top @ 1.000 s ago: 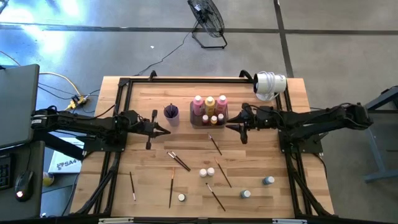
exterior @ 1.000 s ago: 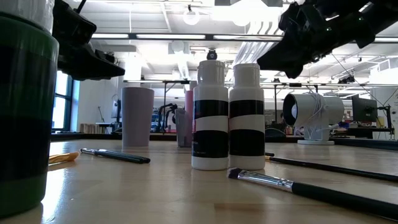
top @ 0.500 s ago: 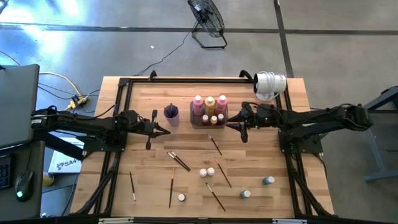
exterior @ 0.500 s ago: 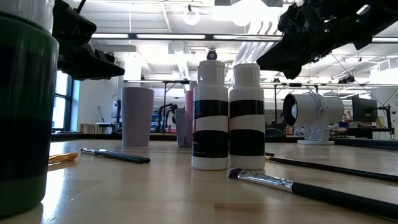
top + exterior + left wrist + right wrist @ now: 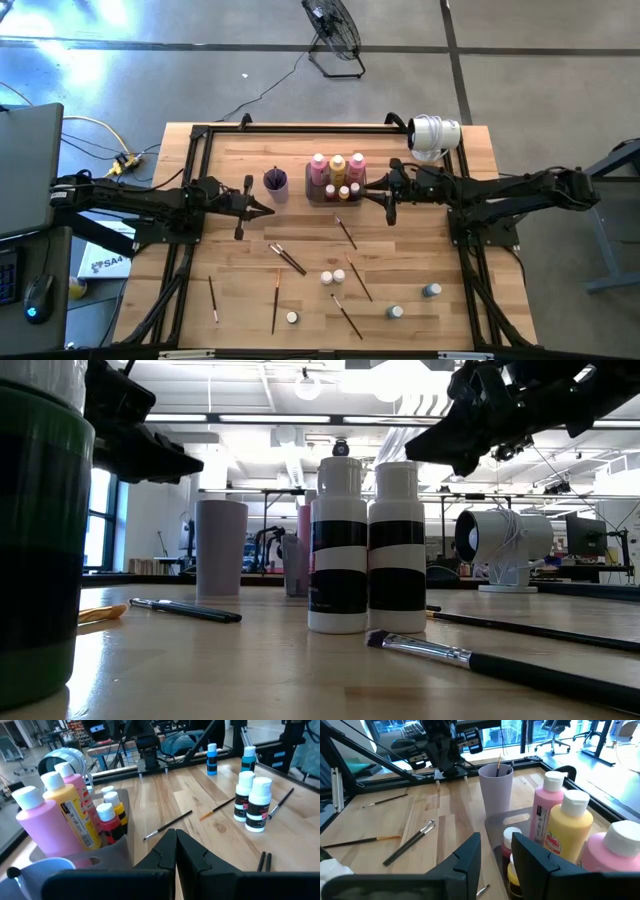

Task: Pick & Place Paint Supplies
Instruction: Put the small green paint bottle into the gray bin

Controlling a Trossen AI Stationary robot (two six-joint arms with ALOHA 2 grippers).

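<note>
Right end effector (image 5: pixel 368 197): raised above the bench (image 5: pixel 230 290), just beside the right end of the dark grey tray (image 5: pixel 335 199), fingers (image 5: pixel 465 860) parted with a clear gap, nothing between them. Left end effector (image 5: pixel 268 209): raised on the far side of the tray, past the purple cup (image 5: pixel 276 182), fingers (image 5: pixel 192 855) pressed together, empty. Inside the tray: three tall bottles, pink (image 5: pixel 319 166), yellow-orange (image 5: pixel 338 167) and pink (image 5: pixel 357 165), standing upright in a row, with small white-capped bottles (image 5: pixel 343 191) standing in front of them. In the purple cup, just beside the tray's left end: more than one brush, upright. On the bare bench in front of the tray: thin paintbrushes lying flat, one (image 5: pixel 345 231) close to the tray, a pair (image 5: pixel 288 258) lying side by side further out, others (image 5: pixel 275 299) scattered nearer the bench's front edge. Among them, well apart from the tray: two white-capped bottles with black bands (image 5: pixel 332 276) standing just beside each other, one more white-capped bottle (image 5: pixel 291 317) to their left, and two blue bottles (image 5: pixel 430 290) to their right. Behind the tray's right end, at the bench corner: a white cylindrical device (image 5: pixel 433 136).
</note>
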